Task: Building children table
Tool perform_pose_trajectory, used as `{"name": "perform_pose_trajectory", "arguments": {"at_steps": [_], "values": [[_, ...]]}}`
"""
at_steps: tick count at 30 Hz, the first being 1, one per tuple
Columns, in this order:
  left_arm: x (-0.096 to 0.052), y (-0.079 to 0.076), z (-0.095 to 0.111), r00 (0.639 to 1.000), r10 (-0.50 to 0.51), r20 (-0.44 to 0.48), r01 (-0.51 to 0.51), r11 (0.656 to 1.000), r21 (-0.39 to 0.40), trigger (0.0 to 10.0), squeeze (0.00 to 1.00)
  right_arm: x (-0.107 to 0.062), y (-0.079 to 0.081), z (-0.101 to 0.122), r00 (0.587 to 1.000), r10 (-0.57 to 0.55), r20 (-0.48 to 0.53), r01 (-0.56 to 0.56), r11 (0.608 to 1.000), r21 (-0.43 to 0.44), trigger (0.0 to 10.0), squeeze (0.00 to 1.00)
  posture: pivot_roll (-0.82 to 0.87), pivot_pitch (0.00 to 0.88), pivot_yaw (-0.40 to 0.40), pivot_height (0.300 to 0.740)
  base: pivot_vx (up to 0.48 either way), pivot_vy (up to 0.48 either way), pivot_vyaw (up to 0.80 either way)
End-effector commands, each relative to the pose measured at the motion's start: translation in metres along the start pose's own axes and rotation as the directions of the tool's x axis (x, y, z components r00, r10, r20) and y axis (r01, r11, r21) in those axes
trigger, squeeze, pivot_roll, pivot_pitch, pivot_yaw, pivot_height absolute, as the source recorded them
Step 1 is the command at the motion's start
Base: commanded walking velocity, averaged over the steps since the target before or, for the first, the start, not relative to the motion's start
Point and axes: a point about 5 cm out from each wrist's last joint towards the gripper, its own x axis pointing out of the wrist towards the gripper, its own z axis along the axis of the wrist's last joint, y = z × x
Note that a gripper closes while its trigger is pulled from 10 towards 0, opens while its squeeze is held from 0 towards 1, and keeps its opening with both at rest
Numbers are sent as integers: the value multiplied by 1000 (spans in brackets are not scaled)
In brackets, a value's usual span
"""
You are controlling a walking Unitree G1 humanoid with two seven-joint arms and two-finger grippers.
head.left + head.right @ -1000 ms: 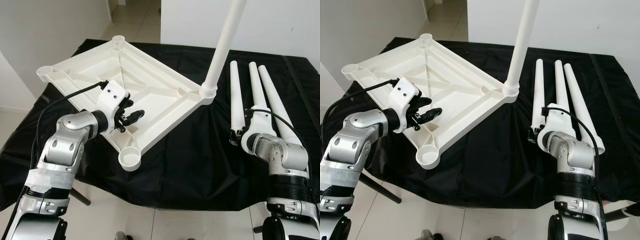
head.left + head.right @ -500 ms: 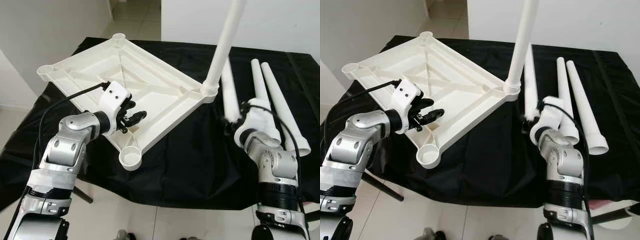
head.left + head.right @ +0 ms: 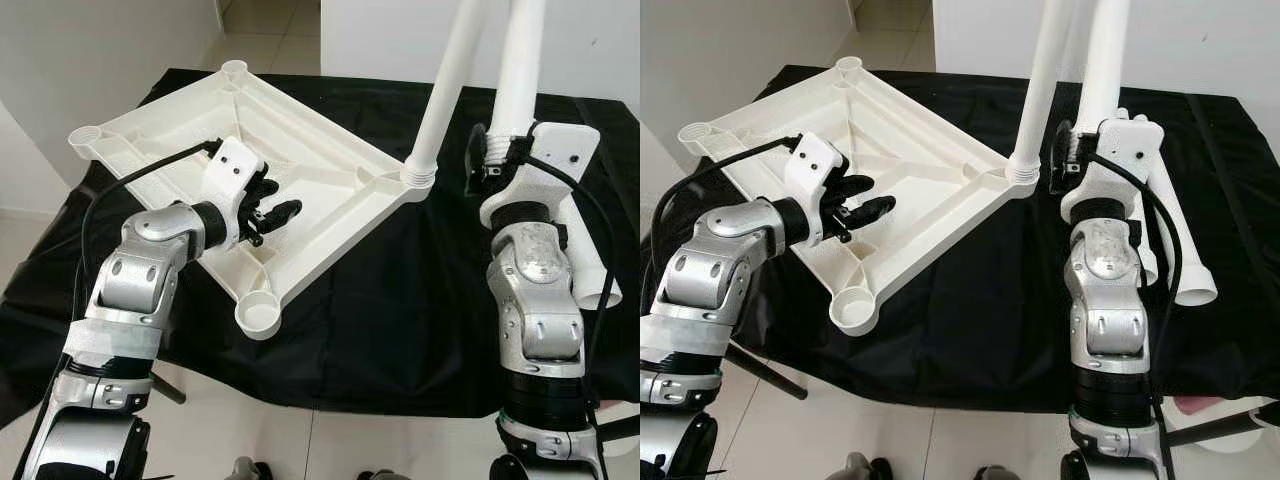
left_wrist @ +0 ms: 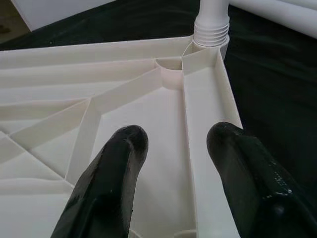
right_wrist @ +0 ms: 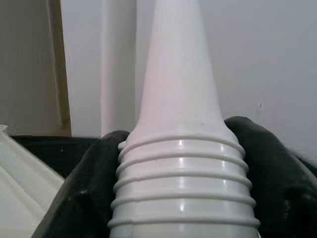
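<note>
The upturned tabletop (image 3: 250,160) lies on the black-draped counter (image 3: 400,300), one leg (image 3: 450,80) screwed into its corner. The right tool (image 5: 181,163), clamped on a second leg (image 3: 520,60), has lifted it upright off the counter since a second ago. The left tool (image 3: 270,212) hovers over the tabletop, fingers (image 4: 114,178) apart.

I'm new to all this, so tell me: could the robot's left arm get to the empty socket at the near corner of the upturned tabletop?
Probably yes. The left gripper hovers open over the tabletop, and the near corner socket lies close beside that arm with nothing between them.
</note>
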Motion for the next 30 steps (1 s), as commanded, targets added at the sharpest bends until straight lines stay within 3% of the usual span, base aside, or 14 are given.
{"name": "perform_pose_trajectory", "arguments": {"at_steps": [1, 2, 4, 9, 10, 13, 15, 18, 21, 22, 23, 24, 26, 30], "values": [[-1, 8, -1, 995, 100, 0, -100, 995, -2, 10000, 0, -1, 6, 18, 991, 15, 133, -9, 999, -43, 10000, 0, -110, 120, 70, 740, 0, 0, 0], [-1, 8, -1, 995, 100, 0, -100, 995, -2, 10000, 0, -1, 6, 18, 991, 15, 133, -9, 999, -43, 10000, 0, -110, 120, 70, 740, 0, 0, 0], [-1, 9, 0, 994, 106, 1, -106, 994, 0, 10000, 0, -5, 16, 33, 963, 65, 263, -34, 992, -118, 10000, 0, -110, 120, 70, 740, 0, 0, 0], [0, 10, 0, 994, 107, 1, -107, 994, 1, 10000, 0, -6, 19, 38, 950, 75, 304, -34, 990, -140, 10000, 0, -110, 120, 70, 740, 0, 0, 0], [0, 10, 0, 994, 108, 1, -108, 994, 2, 10000, 0, -7, 23, 47, 922, 86, 379, -20, 984, -177, 10000, 0, -109, 117, 73, 740, 0, 0, 0], [0, 10, 0, 994, 108, 2, -108, 994, 2, 10000, 0, -8, 27, 54, 895, 99, 436, -12, 980, -198, 10000, 0, -108, 113, 73, 740, 0, 0, 0], [1, 12, 1, 994, 108, 2, -108, 994, 1, 10000, 0, -13, 37, 64, 838, 145, 525, -19, 971, -239, 10000, 0, -105, 110, 74, 740, 0, 0, 0], [1, 13, 1, 994, 110, 3, -110, 994, 1, 10000, 0, -18, 48, 66, 800, 223, 558, -72, 957, -280, 10000, 0, -104, 109, 75, 740, 0, 0, 0], [1, 14, 1, 994, 112, 4, -112, 994, 0, 10000, 0, -21, 53, 64, 785, 270, 557, -111, 947, -302, 10000, 0, -105, 107, 76, 740, 0, 0, 0], [0, 16, 3, 993, 119, 13, -119, 993, -14, 10000, 0, -26, 60, 57, 782, 332, 528, -178, 930, -322, 10000, 0, -105, 107, 76, 740, 0, 0, 0], [-2, 21, 6, 989, 143, 28, -142, 990, -26, 10000, 0, -33, 67, 39, 798, 404, 447, -282, 906, -317, 10000, 0, -105, 107, 76, 740, 0, 0, 0], [-2, 21, 6, 989, 143, 28, -142, 990, -26, 10000, 0, -33, 67, 39, 798, 404, 447, -282, 906, -317, 10000, 0, -105, 107, 76, 740, 0, 0, 0], [-5, 30, 12, 982, 182, 54, -179, 983, -51, 10000, 0, -44, 75, 12, 814, 488, 315, -414, 868, -274, 10000, 0, -95, 107, 69, 740, 0, 0, 0], [-8, 34, 16, 977, 200, 78, -194, 978, -73, 10000, 0, -47, 73, -3, 853, 467, 233, -427, 881, -203, 10000, 0, -94, 106, 68, 740, 0, 0, 0]]}}
